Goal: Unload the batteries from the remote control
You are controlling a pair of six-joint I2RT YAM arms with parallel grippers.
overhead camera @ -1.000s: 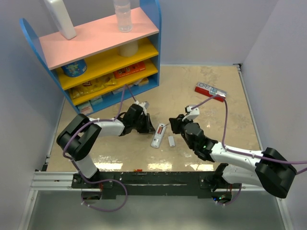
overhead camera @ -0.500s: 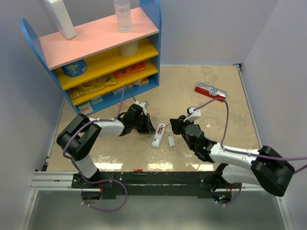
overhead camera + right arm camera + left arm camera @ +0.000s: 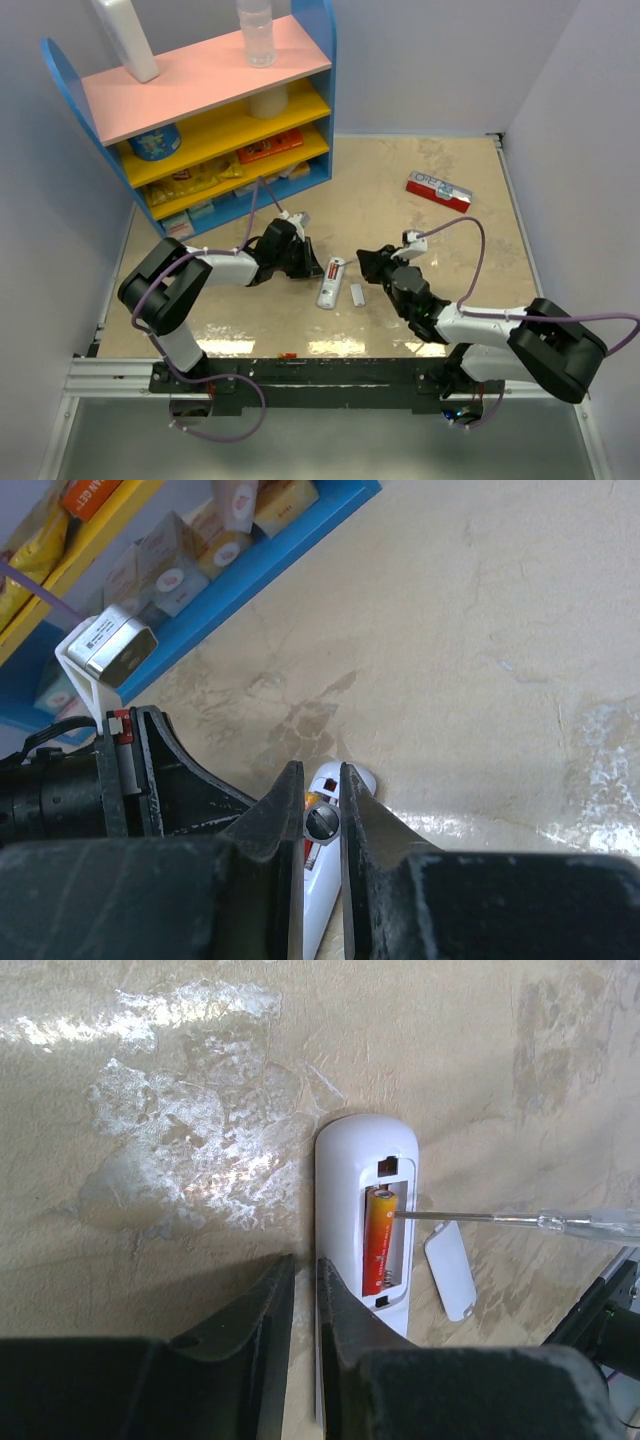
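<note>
The white remote control (image 3: 345,1210) lies back-up on the table with its bay open. One red-orange battery (image 3: 378,1240) sits in the bay; I see no second one. The loose white cover (image 3: 449,1282) lies just right of it. My right gripper (image 3: 320,770) is shut on a clear-handled screwdriver (image 3: 560,1222), whose metal tip touches the battery's far end. My left gripper (image 3: 305,1265) is shut, with one finger lying over the remote's near left edge. In the top view the remote (image 3: 328,284) lies between the left gripper (image 3: 312,268) and the right gripper (image 3: 366,262).
A blue shelf unit (image 3: 200,120) with pink and yellow boards and packed goods stands at the back left, close behind the left arm. A flat red-and-white box (image 3: 439,190) lies at the back right. The right arm's purple cable loops above the table.
The right arm's wrist has dropped and turned slightly, and its forearm has shifted slightly left and farther back, the gripper staying at the remote. The left arm, remote and cover have not moved.
</note>
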